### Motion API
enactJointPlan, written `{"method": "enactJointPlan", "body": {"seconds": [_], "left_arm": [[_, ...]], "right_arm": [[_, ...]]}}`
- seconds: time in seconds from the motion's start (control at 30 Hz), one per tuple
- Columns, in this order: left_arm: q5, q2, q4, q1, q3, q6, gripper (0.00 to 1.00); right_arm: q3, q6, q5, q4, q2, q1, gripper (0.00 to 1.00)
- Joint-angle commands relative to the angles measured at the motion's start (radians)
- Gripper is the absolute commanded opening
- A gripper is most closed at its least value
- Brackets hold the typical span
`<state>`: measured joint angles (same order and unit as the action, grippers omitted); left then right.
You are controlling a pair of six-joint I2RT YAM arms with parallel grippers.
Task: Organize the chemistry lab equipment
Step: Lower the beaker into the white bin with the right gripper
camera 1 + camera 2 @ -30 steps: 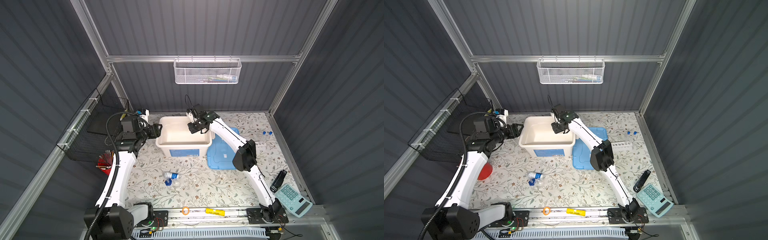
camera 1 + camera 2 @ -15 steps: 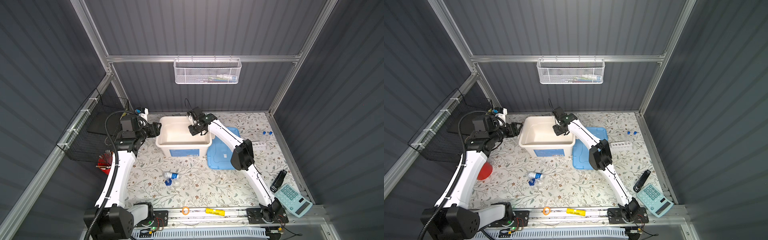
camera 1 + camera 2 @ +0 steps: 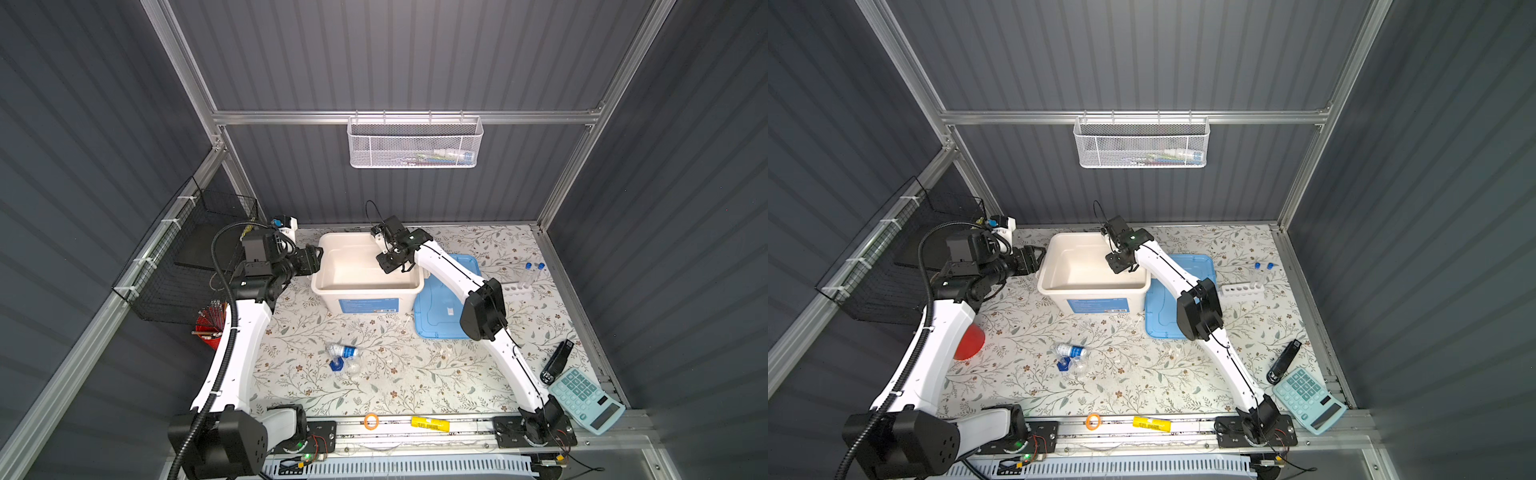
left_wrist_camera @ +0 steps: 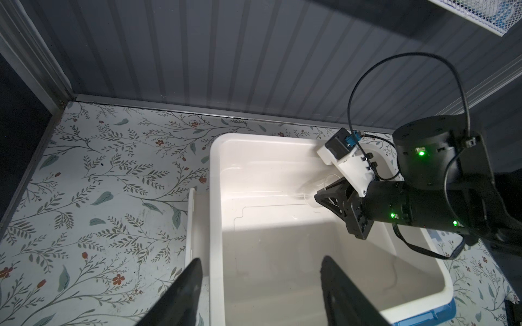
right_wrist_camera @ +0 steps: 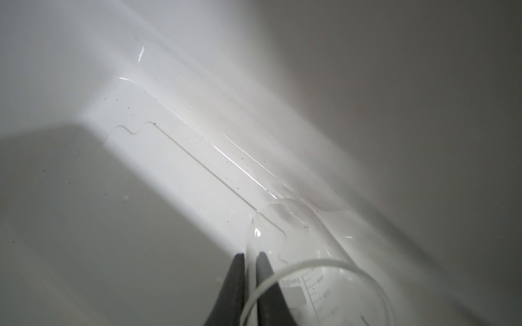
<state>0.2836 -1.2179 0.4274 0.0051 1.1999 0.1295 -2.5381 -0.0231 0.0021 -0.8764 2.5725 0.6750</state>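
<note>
Floral-patterned tabletop [image 3: 415, 374] inside a grey-panelled booth; the white tub [image 3: 365, 289] on it is my reference for every place.

In both top views my right claw [image 3: 390, 264] reaches down inside the tub near its far right corner. My left claw [image 3: 312, 259] sits at the tub's left rim. In front of the tub, well apart from it, a white blue-labelled bottle [image 3: 345, 351] and a cylinder on a blue hexagonal base [image 3: 336, 365] lie loose together. They are not yet put away. A blue lid [image 3: 440, 307] lies flat just right of the tub, off so that the tub can be filled, I judge. Beyond the lid stands the white holed rack [image 3: 515, 286] with blue-capped tubes [image 3: 534, 270] upright in it.

From my left wrist, the left claw [image 4: 260, 282] is spread wide, one finger outside the tub's left wall [image 4: 214, 197] and one inside. I judge it is there to steady the tub, though I cannot tell whether either finger touches it. Across the tub, a faint clear beaker [image 4: 319, 186] hangs at my right claw's tips.

From my right wrist, the right claw [image 5: 250, 262] is pinched on the beaker's [image 5: 324, 282] thin wall just below its rim, one finger inside and one outside. The beaker is tilted low over the tub's floor [image 5: 141, 169]. A rim pinch suits glass too wide to span, and the low tilt looks meant for a gentle set-down.
</note>
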Motion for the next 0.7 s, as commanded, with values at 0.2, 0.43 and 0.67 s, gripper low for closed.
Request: {"method": "enactJointPlan", "body": {"seconds": [0.2,0.43,0.67], "left_arm": [[-0.010,-0.003,0.029,-0.007,0.036,-0.037,0.67],[-0.011,-0.006,0.036,-0.007,0.035,-0.052,0.67],[-0.012,-0.015,0.042,-0.007,0.037,-0.064,0.67]], "right_arm": [[-0.019,-0.113,-0.067,-0.045,-0.010,0.019,0.13],[-0.011,-0.174,-0.036,-0.048,-0.005,0.027,0.13],[-0.002,-0.200,-0.029,-0.036,0.037,0.026,0.13]]}}
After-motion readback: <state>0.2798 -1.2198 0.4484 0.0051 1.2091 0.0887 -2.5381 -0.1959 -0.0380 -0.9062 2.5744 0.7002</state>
